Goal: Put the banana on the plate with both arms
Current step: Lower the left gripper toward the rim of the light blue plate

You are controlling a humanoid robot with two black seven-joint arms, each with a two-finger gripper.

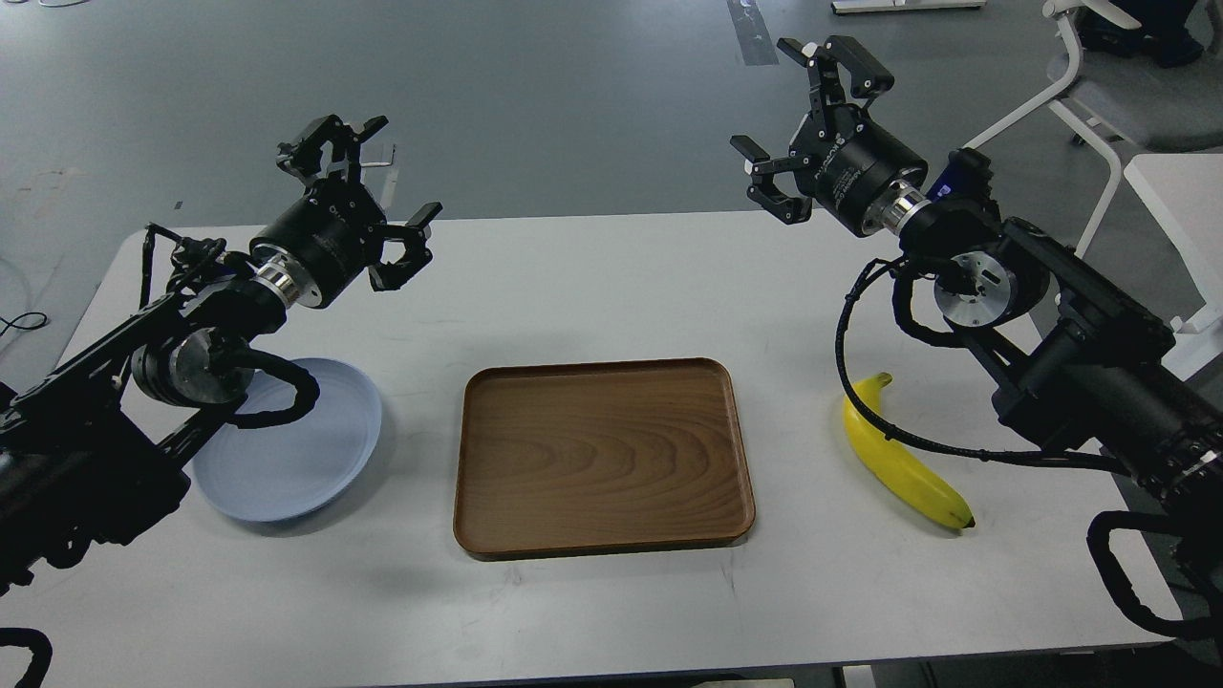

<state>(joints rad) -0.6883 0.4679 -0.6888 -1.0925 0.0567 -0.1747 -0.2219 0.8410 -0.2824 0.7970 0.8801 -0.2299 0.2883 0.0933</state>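
Note:
The yellow banana (900, 456) lies on the white table at the right, its greenish stem pointing away from me, with a black cable of my right arm crossing it. On the left rests the pale blue-grey plate (311, 449), its left part hidden behind my left arm. My left gripper (368, 182) hangs open above the table's far left, well above and behind the plate. High over the far right edge my right gripper (812, 115) is open too, far from the banana. Neither holds anything.
A brown wooden tray (604, 457) sits empty in the middle of the table (611, 592), between plate and banana. A white chair (1099, 86) and another white table edge (1175, 201) stand beyond the right side.

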